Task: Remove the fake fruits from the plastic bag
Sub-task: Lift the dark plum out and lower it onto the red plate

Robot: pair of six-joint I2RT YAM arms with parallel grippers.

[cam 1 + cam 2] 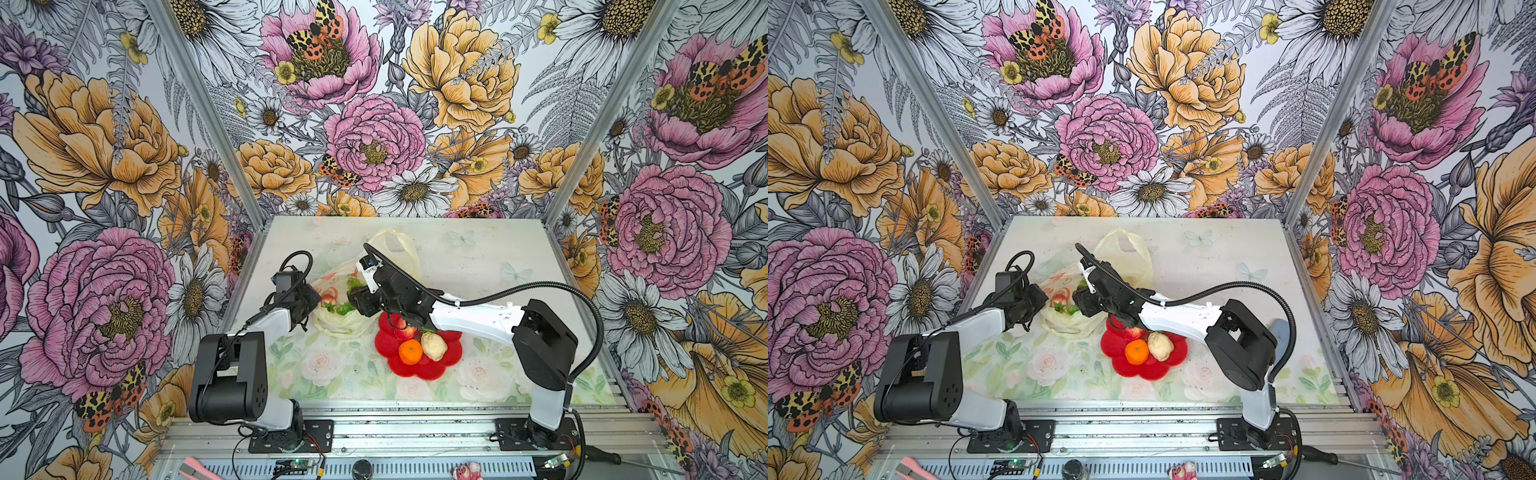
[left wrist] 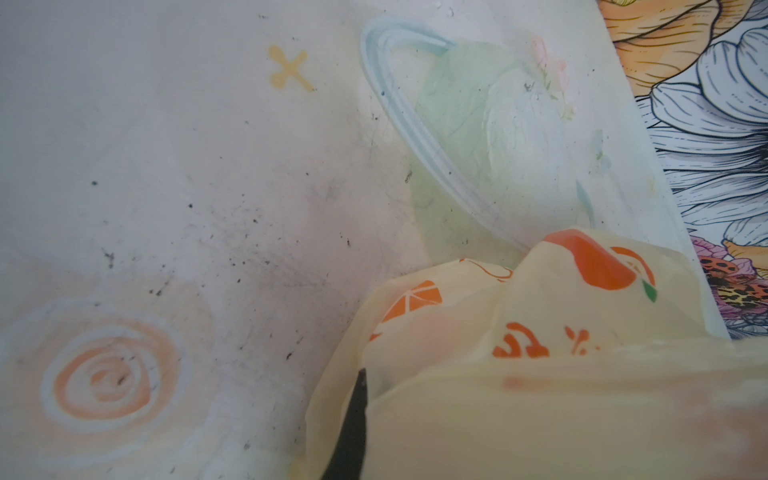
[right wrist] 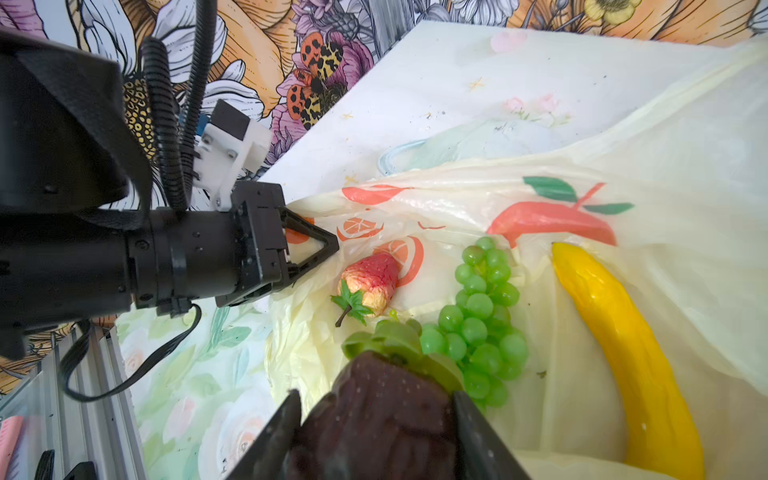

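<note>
The plastic bag (image 3: pixel 665 166) lies open on the mat, pale yellow with orange prints, and shows in both top views (image 1: pixel 340 326). Inside it lie a strawberry (image 3: pixel 370 282), a green grape bunch (image 3: pixel 478 316) and a yellow banana (image 3: pixel 623 353). My right gripper (image 3: pixel 376 395) is shut on a dark mangosteen (image 3: pixel 374 415) with a green leafy cap, just over the bag's mouth next to the grapes. My left gripper (image 3: pixel 326 249) is shut on the bag's rim and pinches the film (image 2: pixel 540 415). An orange (image 1: pixel 410 351), a cream piece (image 1: pixel 434 345) and a red apple (image 1: pixel 405 332) rest on the plate.
The red flower-shaped plate (image 1: pixel 453 353) sits just in front of the bag, under my right forearm. A grey-blue pad (image 1: pixel 1279 328) peeks out behind the right arm. Floral walls close three sides. A pink toy (image 1: pixel 467 471) and a screwdriver (image 1: pixel 602 457) lie on the front rail.
</note>
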